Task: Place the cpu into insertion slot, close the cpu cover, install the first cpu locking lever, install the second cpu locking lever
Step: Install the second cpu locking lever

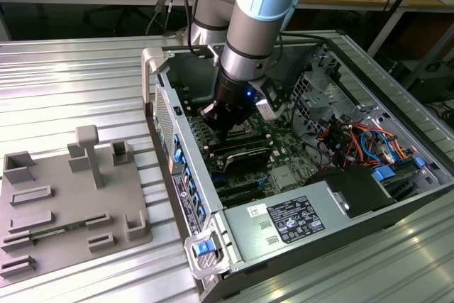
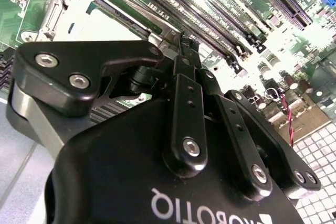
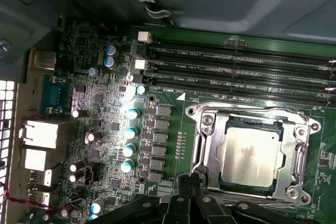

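Observation:
In the first wrist view the cpu [image 3: 249, 158] lies flat in the insertion slot [image 3: 303, 193], its silvery-tan face showing through the window of the cpu cover [image 3: 209, 153]. The cover is folded down around it. A thin lever wire [image 3: 252, 105] runs along one edge of the socket. My gripper [image 3: 189, 180] sits right at the socket's edge, fingers together and holding nothing that I can see. The second wrist view shows the black fingers [image 2: 187, 93] meeting at the tip beside the socket's bright metal frame [image 2: 63, 9]. In the exterior view the gripper [image 1: 223, 131] reaches down into the open computer case.
Long black memory slots [image 3: 236, 72] run beside the socket, and capacitors [image 3: 131, 129] and ports [image 3: 39, 135] stand on the board. The case walls [image 1: 159, 97], coloured cables [image 1: 369, 143] and power supply [image 1: 298, 221] surround the arm. A grey fixture plate [image 1: 71, 204] lies on the exterior view's left.

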`<state>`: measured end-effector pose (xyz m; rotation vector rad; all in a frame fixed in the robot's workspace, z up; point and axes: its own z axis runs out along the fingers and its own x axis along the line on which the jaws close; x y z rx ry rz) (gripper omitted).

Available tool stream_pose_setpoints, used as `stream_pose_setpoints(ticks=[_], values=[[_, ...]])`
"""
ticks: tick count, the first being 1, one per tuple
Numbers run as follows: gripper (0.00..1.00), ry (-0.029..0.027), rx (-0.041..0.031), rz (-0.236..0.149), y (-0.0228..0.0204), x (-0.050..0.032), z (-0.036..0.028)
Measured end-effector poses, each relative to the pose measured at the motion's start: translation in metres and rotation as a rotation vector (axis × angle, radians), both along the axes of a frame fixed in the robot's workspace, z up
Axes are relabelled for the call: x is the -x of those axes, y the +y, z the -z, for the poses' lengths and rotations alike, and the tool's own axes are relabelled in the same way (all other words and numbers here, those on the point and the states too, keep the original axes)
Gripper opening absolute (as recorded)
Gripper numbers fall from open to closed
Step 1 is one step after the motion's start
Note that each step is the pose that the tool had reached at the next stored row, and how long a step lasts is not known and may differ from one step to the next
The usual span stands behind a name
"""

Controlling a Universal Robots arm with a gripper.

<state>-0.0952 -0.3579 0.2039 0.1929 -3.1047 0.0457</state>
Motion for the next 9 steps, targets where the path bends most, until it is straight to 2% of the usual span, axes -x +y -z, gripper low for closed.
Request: stream_pose_setpoints(ticks=[7, 8, 9], values=[[0.11, -0.0001, -0.0005, 0.0, 0.0042, 0.0, -0.0004], [0.11, -0.001, -0.0014, 0.0, 0.0044, -0.0002, -0.0015], [0.11, -0.0003, -0.0004, 0.0, 0.0044, -0.0001, -0.0055]])
